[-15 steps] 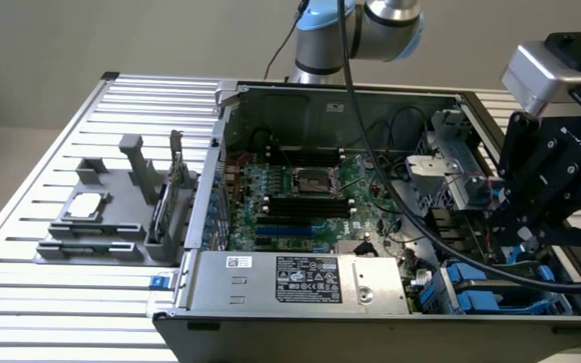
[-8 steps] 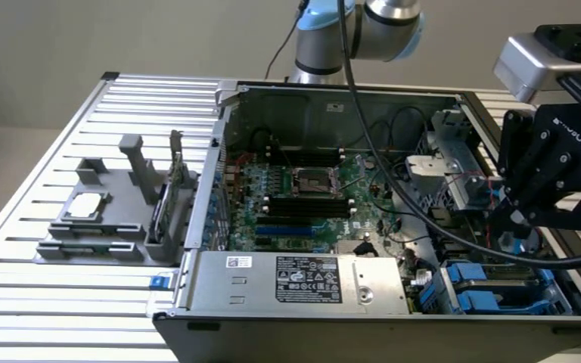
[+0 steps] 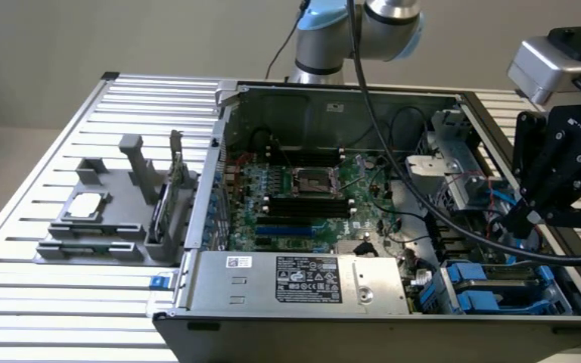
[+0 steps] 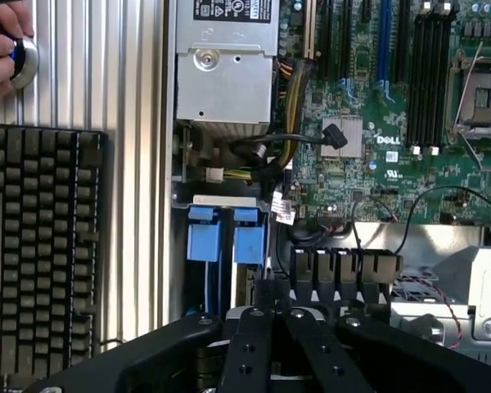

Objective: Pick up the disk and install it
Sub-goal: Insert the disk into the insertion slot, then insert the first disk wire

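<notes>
A flat silver-grey hard drive in a bright blue plastic carrier, the disk (image 3: 495,286), is seen lying inside an open grey metal computer case (image 3: 301,91). It is set in the corner bay just beside the boxy silver power supply (image 3: 296,278). Most of its body is hidden by the blue frame and the bay walls, so its long axis cannot be told.

The silver and pale-blue arm (image 3: 356,30) is seen rising behind the case, which is carried on a slatted aluminium surface (image 3: 58,136). Its black end effector (image 3: 529,219) is held at the exterior view's right, angled down over the case, above the disk and apart from it. Its fingers are clenched together; whether anything is pinched cannot be told.
</notes>
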